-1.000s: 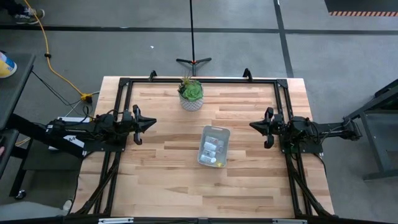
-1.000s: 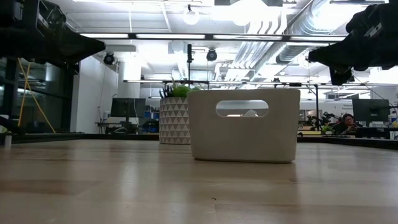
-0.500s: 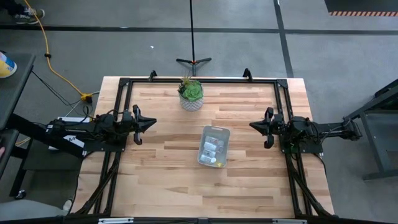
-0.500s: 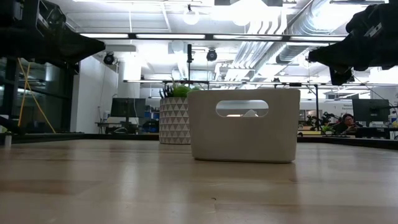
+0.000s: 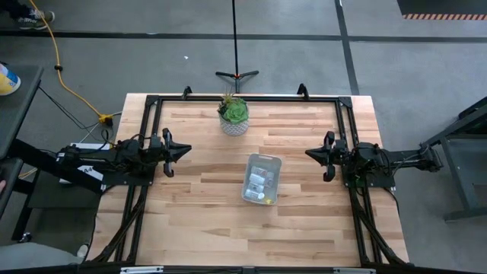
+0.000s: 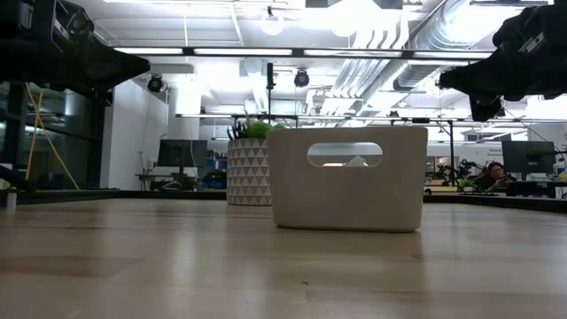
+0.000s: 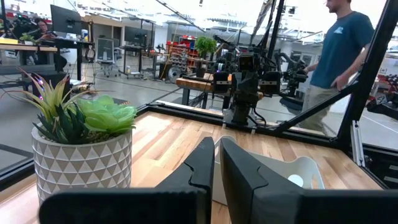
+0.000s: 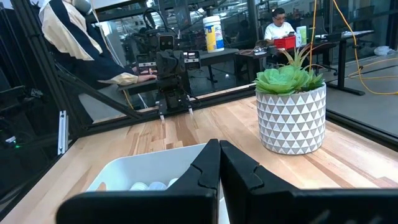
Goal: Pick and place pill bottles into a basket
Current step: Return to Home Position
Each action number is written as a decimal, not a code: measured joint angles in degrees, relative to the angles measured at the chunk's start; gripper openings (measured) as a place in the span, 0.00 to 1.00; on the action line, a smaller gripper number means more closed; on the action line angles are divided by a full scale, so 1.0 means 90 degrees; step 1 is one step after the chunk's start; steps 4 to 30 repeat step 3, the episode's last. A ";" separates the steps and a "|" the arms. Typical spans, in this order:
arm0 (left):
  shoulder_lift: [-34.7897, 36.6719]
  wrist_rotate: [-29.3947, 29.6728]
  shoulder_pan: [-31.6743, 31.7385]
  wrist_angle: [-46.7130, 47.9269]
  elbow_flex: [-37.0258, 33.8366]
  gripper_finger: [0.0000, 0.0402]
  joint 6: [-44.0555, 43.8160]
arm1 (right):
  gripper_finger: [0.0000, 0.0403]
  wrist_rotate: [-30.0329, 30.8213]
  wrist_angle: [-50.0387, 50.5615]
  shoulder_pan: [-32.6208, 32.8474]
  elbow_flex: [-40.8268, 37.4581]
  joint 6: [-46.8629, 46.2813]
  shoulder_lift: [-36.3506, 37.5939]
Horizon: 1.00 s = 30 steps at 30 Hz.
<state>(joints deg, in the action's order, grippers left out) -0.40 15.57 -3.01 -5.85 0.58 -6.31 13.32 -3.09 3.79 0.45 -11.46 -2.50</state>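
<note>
The pale grey-blue basket (image 5: 262, 179) stands on the table a little right of centre, with several small whitish pill bottles (image 5: 259, 181) lying inside it. It also shows in the low view (image 6: 347, 177). My left gripper (image 5: 188, 150) is slightly open and empty above the table's left edge. My right gripper (image 5: 308, 154) is shut and empty above the right side. Both point at the basket from a distance. In the right wrist view white caps (image 8: 148, 185) show inside the basket (image 8: 137, 168).
A green plant in a white patterned pot (image 5: 233, 116) stands at the far middle of the table, beyond the basket. A black frame (image 5: 243, 97) runs along the table's edges. People show in the room beyond the table (image 7: 336, 56) (image 8: 81, 50).
</note>
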 joint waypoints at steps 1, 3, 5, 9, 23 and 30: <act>0.0000 0.0000 0.0002 0.0000 0.0000 0.16 0.0001 | 0.00 0.0000 0.0000 0.0000 0.0000 0.0000 0.0002; 0.0000 0.0000 0.0000 0.0000 0.0000 0.16 0.0001 | 0.00 0.0000 0.0001 0.0000 0.0000 0.0000 0.0000; 0.0000 0.0000 0.0000 0.0000 0.0000 0.16 0.0001 | 0.00 0.0000 0.0001 0.0000 0.0000 0.0000 0.0000; 0.0000 0.0000 0.0000 0.0000 0.0000 0.16 0.0001 | 0.00 0.0000 0.0001 0.0000 0.0000 0.0000 0.0000; 0.0000 0.0000 0.0000 0.0000 0.0000 0.16 0.0001 | 0.00 0.0000 0.0001 0.0000 0.0000 0.0000 0.0000; 0.0000 0.0000 0.0000 0.0000 0.0000 0.16 0.0001 | 0.00 0.0000 0.0001 0.0000 0.0000 0.0000 0.0000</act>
